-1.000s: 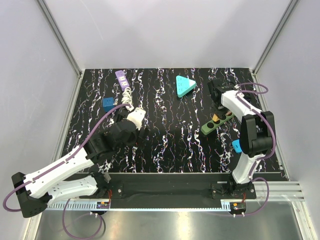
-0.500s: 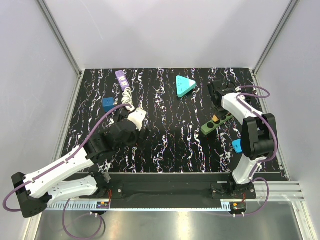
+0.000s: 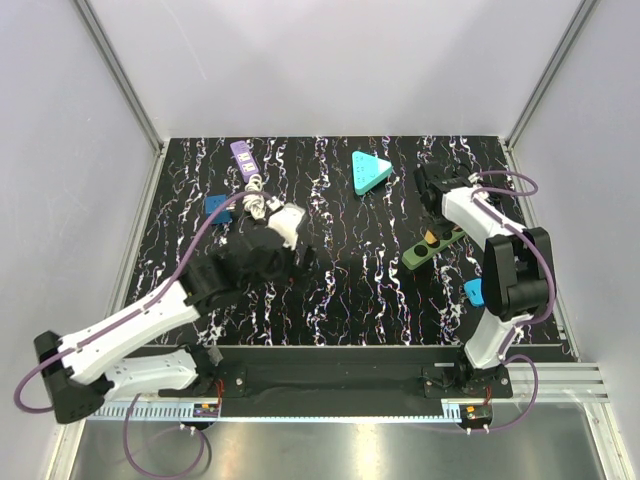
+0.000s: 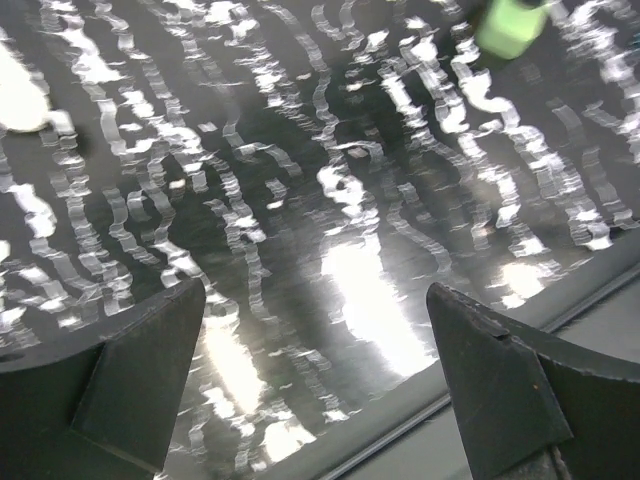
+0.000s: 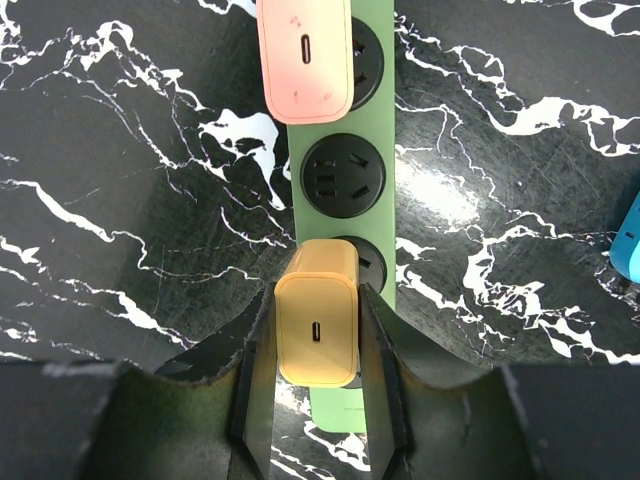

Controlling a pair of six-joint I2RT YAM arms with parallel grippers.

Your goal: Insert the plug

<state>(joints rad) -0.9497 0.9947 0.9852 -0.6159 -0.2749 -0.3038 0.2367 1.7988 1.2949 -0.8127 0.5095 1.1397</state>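
Found the left gripper (image 4: 315, 300) at the left of the black marbled table (image 3: 340, 310), jaws spread wide, nothing between them but tabletop. Noted a blue cube (image 3: 215, 205) beyond it, then a purple block (image 3: 242, 155) at the far edge with a white coiled cord (image 3: 255, 190) trailing toward the arm. Passed a teal triangle (image 3: 370, 172) at the back, mid-table. Came, right of centre, to the green power strip (image 5: 345, 150), lying flat and slantwise. Saw a pink plug (image 5: 305, 60) seated at one end of it, an uncovered socket (image 5: 343, 177) alongside. Found the orange plug (image 5: 316, 340) on the strip just past that, pinched by its sides in the right gripper (image 5: 316, 300), fingers (image 5: 255, 380) partly closed and pressed against both flanks. Looked seated, though could not tell how deep from this angle. Spotted a blue object (image 3: 473, 292) just right of the strip, near the right arm.
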